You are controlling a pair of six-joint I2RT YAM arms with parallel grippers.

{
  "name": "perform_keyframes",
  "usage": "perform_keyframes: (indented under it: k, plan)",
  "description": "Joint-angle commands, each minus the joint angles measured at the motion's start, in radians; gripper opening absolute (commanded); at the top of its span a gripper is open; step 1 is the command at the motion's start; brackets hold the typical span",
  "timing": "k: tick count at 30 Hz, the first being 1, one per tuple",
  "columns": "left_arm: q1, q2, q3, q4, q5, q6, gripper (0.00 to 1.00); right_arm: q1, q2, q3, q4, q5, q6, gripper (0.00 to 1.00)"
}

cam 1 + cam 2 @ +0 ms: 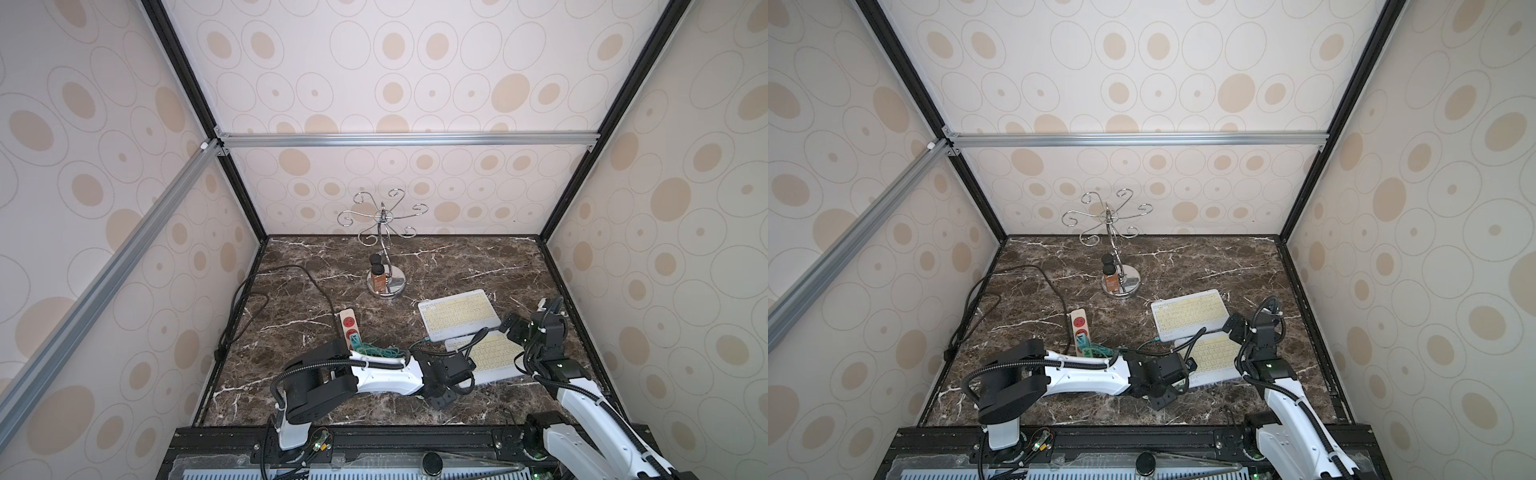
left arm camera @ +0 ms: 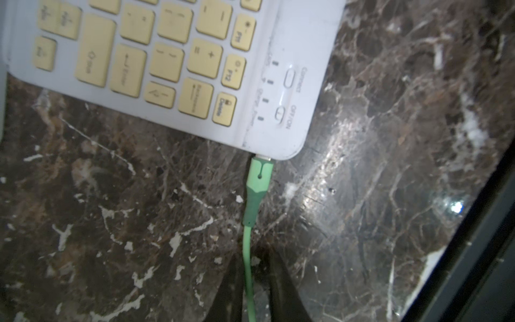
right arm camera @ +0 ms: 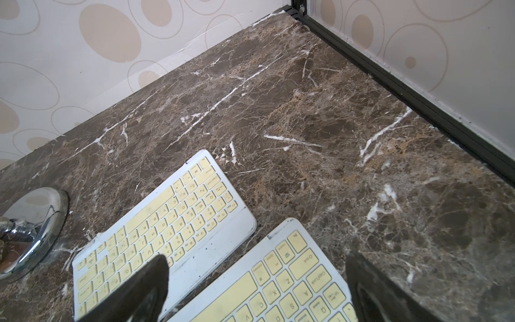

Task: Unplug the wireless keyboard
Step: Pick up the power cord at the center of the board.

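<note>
Starting the unplugging: straddling the cable (image 2: 246, 237) behind its plug (image 2: 260, 178) in the near keyboard, near the surface's (image 1: 478, 266) front edge, with the left hand (image 2: 252, 259), grip unconfirmable, right hand (image 3: 256, 259) gaping; next probably needing firm pinch, straight pull.

free: bare table (image 1: 478, 257) behind and right of far keyboard (image 1: 459, 314), open to my right gripper (image 3: 256, 262) | blocked: stand (image 1: 399, 289) with 2 bottles (image 1: 376, 266) back-middle, power strip (image 1: 349, 322) and black cord (image 1: 299, 268) on my left | tight: slim gap between far keyboard and near keyboard (image 1: 494, 357); green cable (image 2: 256, 195) between my left gripper (image 2: 252, 267) fingers
</note>
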Motion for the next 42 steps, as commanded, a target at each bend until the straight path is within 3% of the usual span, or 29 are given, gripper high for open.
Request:
perform_keyframes:
  k: [1,6,17,23,26,31,38,42]
  plan:
    - [0.021,0.071,-0.025,-0.121,0.015,0.027,0.17,0.002,-0.009,-0.012,-0.006,0.011,0.007,1.0]
    - [0.035,0.046,-0.041,-0.12,0.01,0.033,0.15,0.003,-0.002,-0.008,-0.006,0.01,0.006,1.0]
    - [0.062,0.023,-0.079,-0.061,-0.016,0.055,0.0,0.003,-0.001,-0.006,-0.017,0.023,0.014,1.0]
    - [0.068,-0.034,-0.117,0.014,-0.078,0.069,0.0,0.002,-0.017,-0.007,-0.041,0.076,0.05,1.0]
    - [0.069,-0.079,-0.151,0.083,-0.105,0.072,0.0,0.002,-0.033,0.03,-0.163,0.082,0.099,1.0]
    - [0.069,-0.161,-0.234,0.216,-0.147,0.077,0.0,0.001,-0.069,0.069,-0.29,-0.019,0.138,0.96]
    - [0.068,-0.221,-0.295,0.297,-0.241,0.046,0.0,-0.001,-0.224,0.076,-0.446,-0.315,0.181,1.0]
    - [0.065,-0.262,-0.316,0.324,-0.236,0.031,0.0,0.002,-0.329,0.056,-0.564,-0.358,0.213,1.0]
